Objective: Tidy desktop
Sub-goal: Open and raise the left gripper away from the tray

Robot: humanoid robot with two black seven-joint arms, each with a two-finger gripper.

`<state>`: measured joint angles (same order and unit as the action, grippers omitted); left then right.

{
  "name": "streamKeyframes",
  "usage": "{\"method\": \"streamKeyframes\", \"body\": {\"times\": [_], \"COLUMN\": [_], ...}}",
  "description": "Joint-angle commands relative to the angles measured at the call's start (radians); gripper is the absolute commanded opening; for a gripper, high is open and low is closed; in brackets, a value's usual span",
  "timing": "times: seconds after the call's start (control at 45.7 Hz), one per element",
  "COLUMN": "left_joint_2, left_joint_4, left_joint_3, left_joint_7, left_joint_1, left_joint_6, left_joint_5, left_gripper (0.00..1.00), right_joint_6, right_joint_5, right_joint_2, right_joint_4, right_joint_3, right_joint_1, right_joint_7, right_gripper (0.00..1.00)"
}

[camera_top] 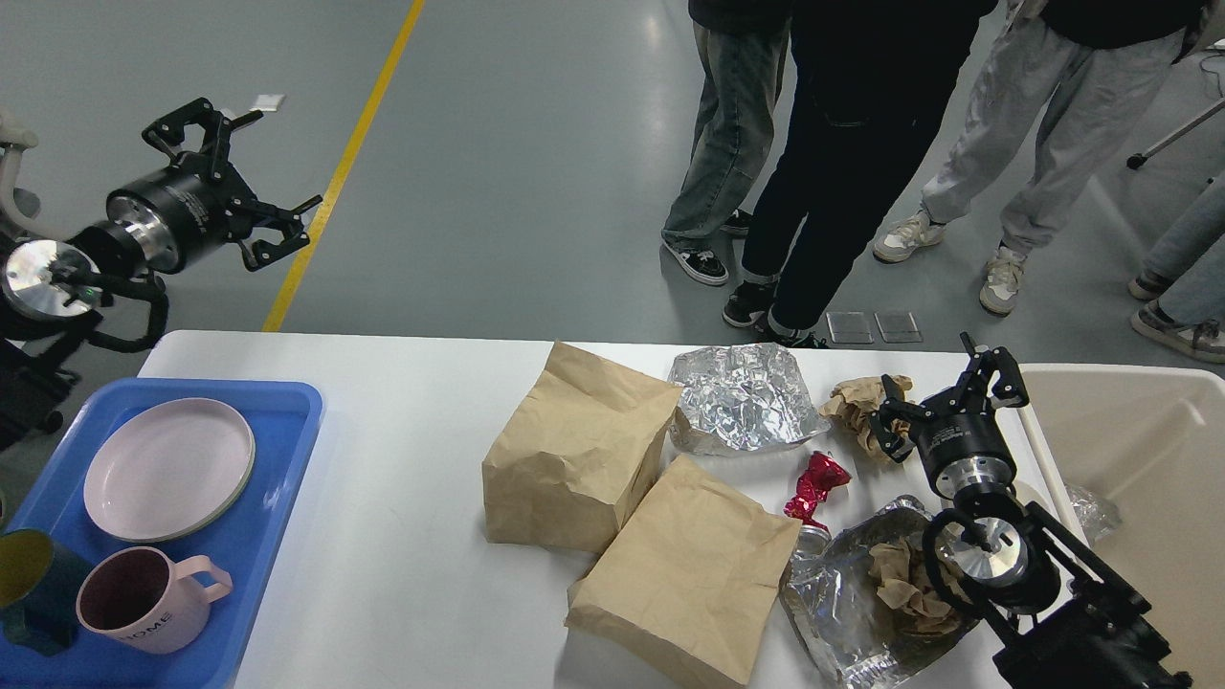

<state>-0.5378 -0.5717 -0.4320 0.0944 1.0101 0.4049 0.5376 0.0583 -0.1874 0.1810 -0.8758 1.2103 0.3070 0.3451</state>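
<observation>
**Still a cluttered desktop, both grippers empty**

Plainly, the right gripper (pixel 947 397) hangs with its fingers spread and nothing between them; it sits low over the far right part of the desktop (pixel 402 459), the white top spreading out beneath it and away to its left. Just left of those fingers lies a crumpled brown paper wad (pixel 855 402); further left is a crinkled foil sheet (pixel 742 397); nearer the robot than the gripper are a red foil wrapper (pixel 815 483) and a second foil sheet (pixel 852 603) with brown paper scrunched on it. Two brown paper bags (pixel 574 455) lie well to its left, touching each other; the beige bin (pixel 1139 450) stands immediately to its right.

The left gripper (pixel 230 167) is raised above the floor beyond the table's far left corner, fingers wide apart and holding nothing; below it and nearer the robot sits the blue tray (pixel 278 478) carrying a pink plate (pixel 167 469), a pink mug (pixel 144 598) and a dark green cup (pixel 33 588).
</observation>
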Motion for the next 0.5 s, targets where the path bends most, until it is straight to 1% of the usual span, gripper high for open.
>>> {"method": "streamKeyframes", "body": {"times": [0.0,0.109,0.241,0.306,0.372,0.438,0.482], "left_joint_2": [0.088,0.17,0.269,0.315,0.36,0.41,0.475], "left_joint_4": [-0.004,-0.008,-0.013,-0.031,-0.072,-0.103,-0.137], "left_joint_3": [-0.137,-0.348,-0.637,-0.781,-0.899,-0.982,-1.036], "left_joint_7": [-0.148,-0.151,-0.148,-0.133,-0.116,-0.117,-0.122], "left_joint_1": [-0.122,-0.228,-0.355,-0.404,-0.449,-0.484,-0.528], "left_joint_6": [0.0,0.0,0.005,0.012,0.015,0.015,0.015], "left_joint_5": [-0.017,-0.068,-0.281,-0.391,-0.477,-0.543,-0.602], "left_gripper": [0.96,0.96,0.96,0.96,0.96,0.96,0.96], "right_joint_6": [0.0,0.0,0.0,0.0,0.0,0.0,0.0], "right_joint_5": [0.0,0.0,0.0,0.0,0.0,0.0,0.0], "right_joint_2": [0.0,0.0,0.0,0.0,0.0,0.0,0.0], "right_joint_4": [0.0,0.0,-0.002,-0.002,-0.002,-0.002,-0.002], "right_joint_3": [0.0,0.0,0.0,0.0,0.0,0.0,0.0], "right_joint_1": [0.0,0.0,0.0,0.0,0.0,-0.002,0.0], "right_joint_7": [0.0,0.0,0.0,0.0,0.0,0.0,0.0], "right_gripper": [1.0,1.0,1.0,1.0,1.0,1.0,1.0]}}
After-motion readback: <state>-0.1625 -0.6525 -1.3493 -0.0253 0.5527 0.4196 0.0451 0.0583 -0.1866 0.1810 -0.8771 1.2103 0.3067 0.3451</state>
